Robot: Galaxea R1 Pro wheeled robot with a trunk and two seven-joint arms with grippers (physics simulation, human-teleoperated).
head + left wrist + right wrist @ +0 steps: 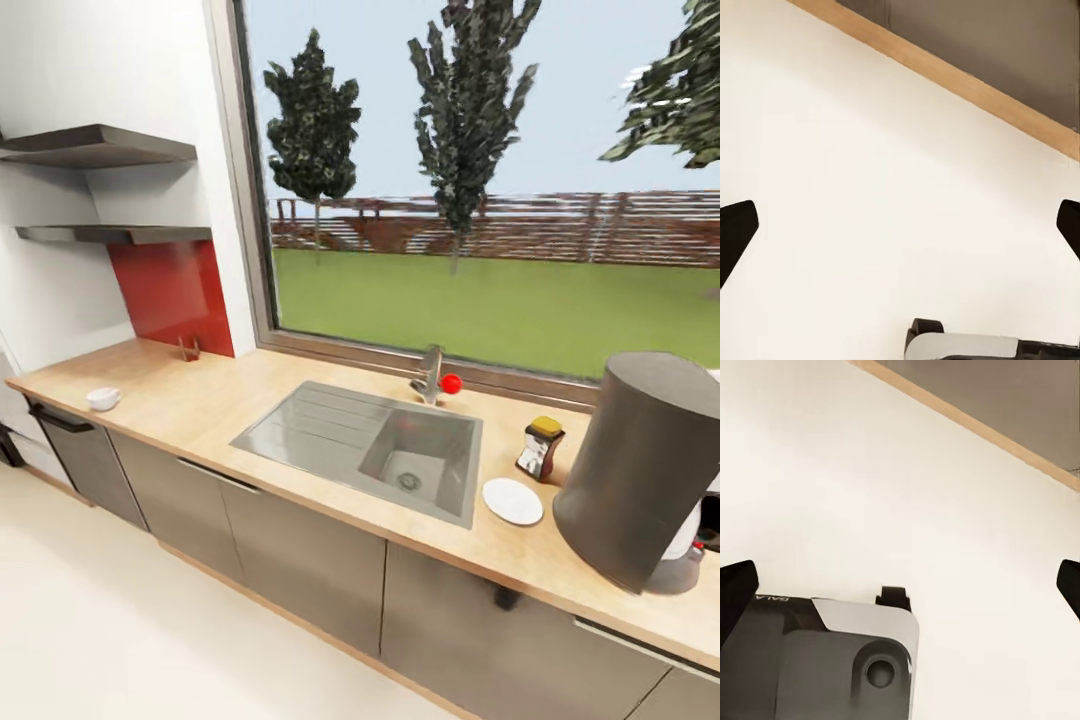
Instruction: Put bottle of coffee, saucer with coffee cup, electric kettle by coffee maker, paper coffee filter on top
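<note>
Spanning window wall, kitchen countertop [300, 480] holds sink [370, 445]; both grippers [900, 225] [900, 585] spread apart.

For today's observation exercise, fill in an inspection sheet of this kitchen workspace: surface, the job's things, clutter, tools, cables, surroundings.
Surface: kitchen countertop, light wood, with a steel sink set in it.
Job's things: coffee maker at the right end; bottle of coffee and saucer beside it; coffee cup far left, apart from the saucer.
Clutter: small red ball by the tap.
Tools: left tool and right tool open, empty, over the floor.
Cables: nothing seen.
Surroundings: kitchen shelf, window, trees.
</note>
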